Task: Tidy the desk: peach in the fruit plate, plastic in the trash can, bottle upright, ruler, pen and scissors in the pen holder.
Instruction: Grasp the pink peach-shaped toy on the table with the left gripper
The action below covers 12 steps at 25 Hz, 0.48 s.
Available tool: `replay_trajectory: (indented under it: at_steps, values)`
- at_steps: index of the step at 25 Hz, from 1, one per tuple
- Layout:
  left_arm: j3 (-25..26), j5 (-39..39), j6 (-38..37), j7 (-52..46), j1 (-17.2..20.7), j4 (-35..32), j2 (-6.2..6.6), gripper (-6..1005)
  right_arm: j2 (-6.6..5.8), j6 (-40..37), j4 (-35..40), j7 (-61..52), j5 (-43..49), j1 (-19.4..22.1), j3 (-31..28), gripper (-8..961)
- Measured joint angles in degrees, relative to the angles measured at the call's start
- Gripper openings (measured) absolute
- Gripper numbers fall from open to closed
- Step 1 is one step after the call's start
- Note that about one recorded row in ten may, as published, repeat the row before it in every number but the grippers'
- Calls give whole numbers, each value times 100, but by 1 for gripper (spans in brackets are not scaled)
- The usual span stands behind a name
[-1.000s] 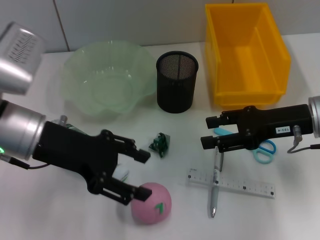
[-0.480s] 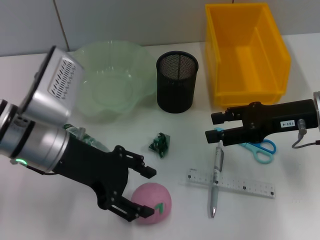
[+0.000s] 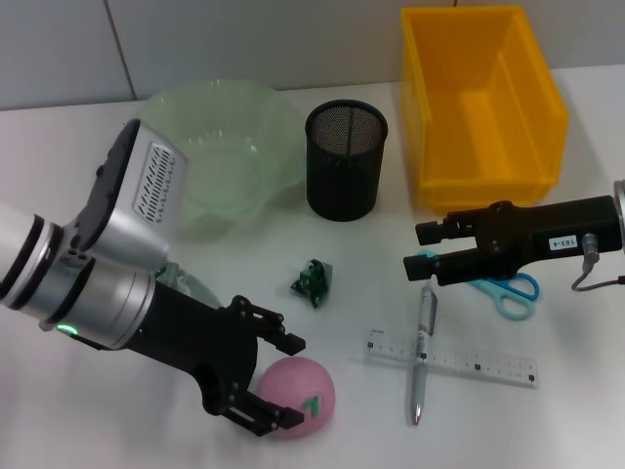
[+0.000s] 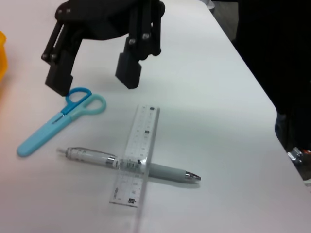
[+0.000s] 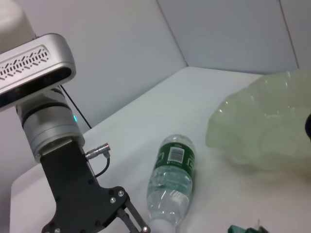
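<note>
Toward the front of the table, left hand (image 3: 276, 376) spread wide, flanking the peach (image 3: 298, 396); right hand (image 3: 422, 250) open, farther off.

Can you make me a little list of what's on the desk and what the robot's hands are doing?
peach: pink peach on the desk, not in the plate
left gripper: left gripper open, fingers on either side of the peach
right gripper: right gripper open, over the blue scissors
pen and ruler: pen crossed with ruler
bottle: bottle lying down
pen holder: black pen holder
fruit plate: green fruit plate
</note>
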State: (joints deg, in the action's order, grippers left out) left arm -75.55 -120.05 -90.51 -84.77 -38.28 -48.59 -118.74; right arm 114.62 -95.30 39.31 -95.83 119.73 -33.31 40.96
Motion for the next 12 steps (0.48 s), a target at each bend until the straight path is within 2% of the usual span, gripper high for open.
replay_trajectory:
  at_steps: [12]
  values:
    - [-462, 30, 584, 46, -5, 236, -9, 780, -1, -14, -20, -100, 79, 27, -1, 753]
